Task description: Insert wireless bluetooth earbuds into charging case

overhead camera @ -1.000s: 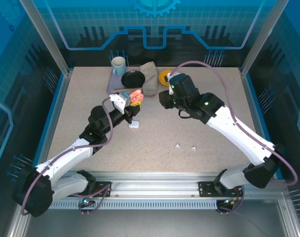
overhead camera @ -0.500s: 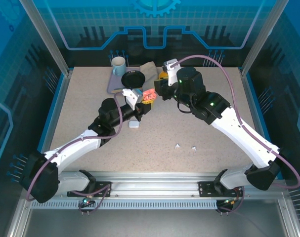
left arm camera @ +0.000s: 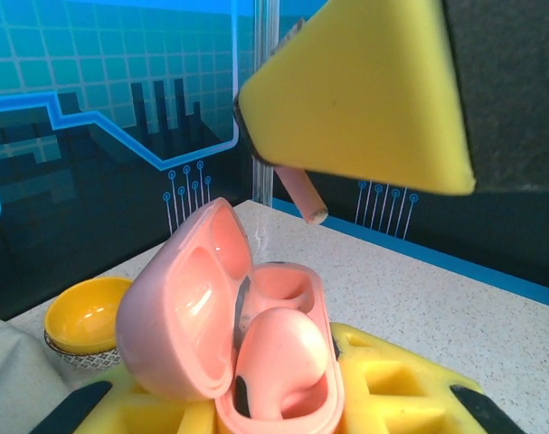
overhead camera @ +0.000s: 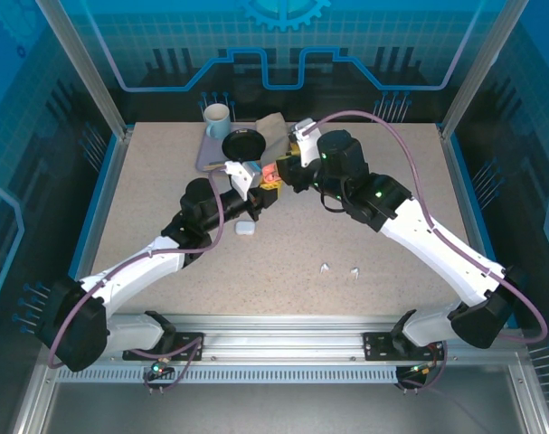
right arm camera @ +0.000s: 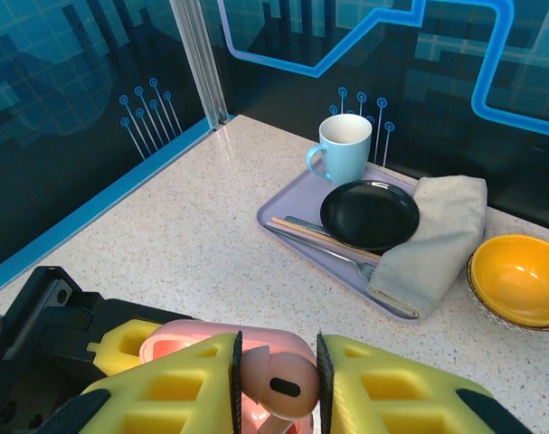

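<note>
Held pink earbud: the pink earbud point(right arm camera: 283, 387) is pinched between the two yellow fingers of the right gripper point(right arm camera: 276, 360), at the bottom middle of the right wrist view. In the left wrist view its stem pokes out under the big yellow finger, just above the open case and not touching it.
Other pink earbud: the second pink earbud point(left arm camera: 279, 357) sits in one pocket of the pink case point(left arm camera: 188, 303), low in the middle of the left wrist view. The pocket behind it is bare.
Pink case: open, with its lid tipped up to the left. It rests between the yellow pads of the left gripper point(overhead camera: 266, 178).
White earbuds: two white earbuds point(overhead camera: 325, 268) point(overhead camera: 354, 271) lie close together on the table point(overhead camera: 147, 199), lower right of the middle in the top view, well apart from both grippers.
White case: the white case point(overhead camera: 245, 229) lies on the table, just below the left gripper in the top view. I cannot tell if it is open.
Left gripper: narrow, holding the pink case.
Right gripper: narrow, holding the pink earbud.
Far side: a tray point(right arm camera: 288, 210) holds a mug point(right arm camera: 345, 147), a black plate point(right arm camera: 371, 213) and a fork point(right arm camera: 346, 258). A cloth point(right arm camera: 432, 240) lies over its right end. A yellow bowl point(right arm camera: 518, 276) stands just right of the cloth.
</note>
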{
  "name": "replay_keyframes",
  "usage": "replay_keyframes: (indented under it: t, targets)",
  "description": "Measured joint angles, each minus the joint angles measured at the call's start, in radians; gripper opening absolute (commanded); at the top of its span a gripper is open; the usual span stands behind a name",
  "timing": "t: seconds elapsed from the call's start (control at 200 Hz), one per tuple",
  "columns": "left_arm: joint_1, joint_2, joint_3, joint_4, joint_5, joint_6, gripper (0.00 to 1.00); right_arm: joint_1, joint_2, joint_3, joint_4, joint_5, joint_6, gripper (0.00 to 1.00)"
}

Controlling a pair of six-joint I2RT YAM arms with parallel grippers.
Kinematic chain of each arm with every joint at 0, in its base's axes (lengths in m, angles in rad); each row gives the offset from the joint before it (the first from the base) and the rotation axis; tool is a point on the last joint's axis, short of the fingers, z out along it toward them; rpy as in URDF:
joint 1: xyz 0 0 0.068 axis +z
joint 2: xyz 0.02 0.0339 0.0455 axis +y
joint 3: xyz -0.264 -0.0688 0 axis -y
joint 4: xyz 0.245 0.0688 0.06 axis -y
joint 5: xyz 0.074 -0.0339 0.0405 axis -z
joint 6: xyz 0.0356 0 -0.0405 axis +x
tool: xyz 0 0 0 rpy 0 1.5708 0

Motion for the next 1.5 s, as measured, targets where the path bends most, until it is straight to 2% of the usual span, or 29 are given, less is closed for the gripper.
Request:
replay_keyframes:
  t: [1.105, 1.501]
  targets:
    - [-0.005, 0.000, 0.003, -0.029, 0.000, 0.000, 0.00, -0.013, 0.009, -0.071, 0.033, -0.019, -0.003, 0.24]
    - [-0.005, 0.000, 0.003, -0.030, 0.000, 0.000, 0.00, -0.013, 0.010, -0.074, 0.041, -0.041, -0.027, 0.27]
